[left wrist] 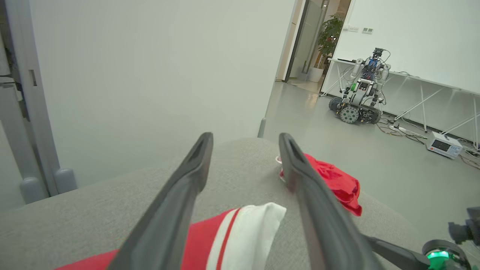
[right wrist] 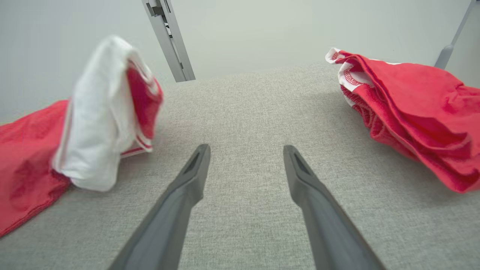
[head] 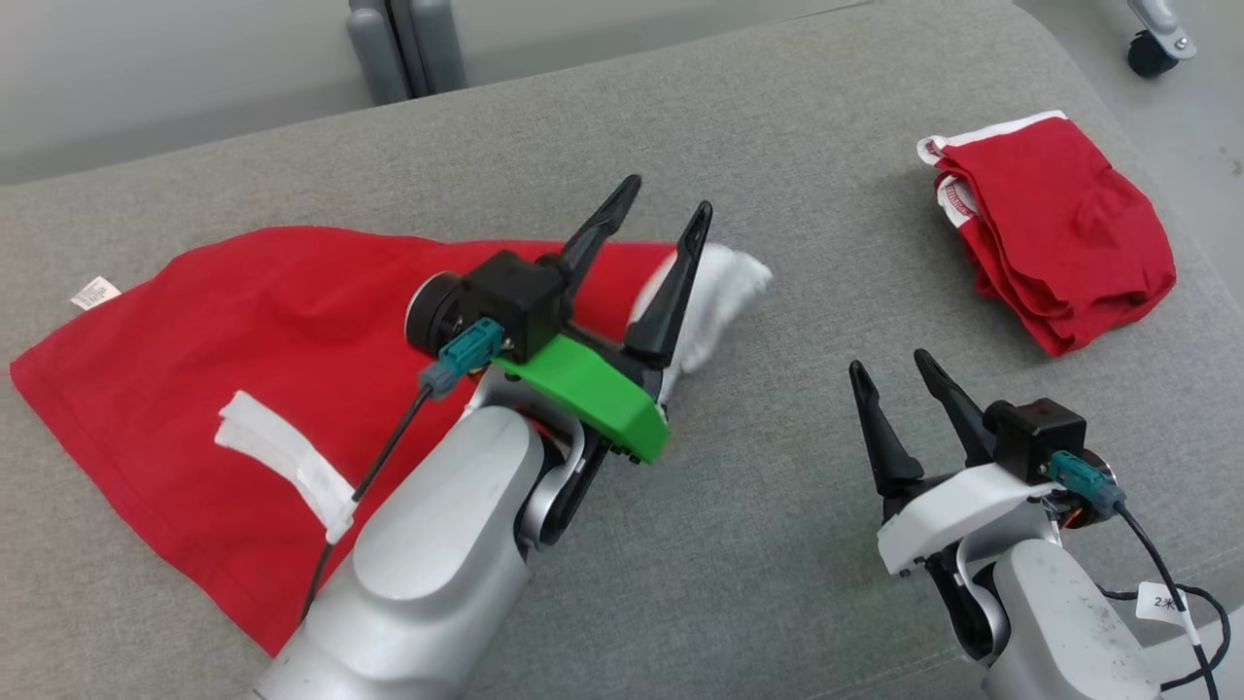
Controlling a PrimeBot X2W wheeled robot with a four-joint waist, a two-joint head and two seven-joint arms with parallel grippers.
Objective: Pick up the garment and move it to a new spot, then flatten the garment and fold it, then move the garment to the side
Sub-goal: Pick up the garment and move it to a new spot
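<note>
The garment (head: 243, 331) is red with white trim and lies spread over the left half of the grey padded surface (head: 777, 544). Its white end (head: 724, 282) sticks out to the right and looks raised and blurred in the right wrist view (right wrist: 97, 120). My left gripper (head: 667, 194) hovers open right over that end, one finger on each side, with the cloth (left wrist: 251, 228) lying loose below and between the fingers. My right gripper (head: 887, 362) stands open at the lower right, over bare surface (right wrist: 246, 148), holding nothing.
A second red garment (head: 1059, 233), folded, lies at the far right near the surface's edge (right wrist: 416, 108). Grey posts (head: 394, 49) stand behind the surface and a caster wheel (head: 1152, 53) sits at the top right. Another robot (left wrist: 360, 97) is parked on the floor beyond.
</note>
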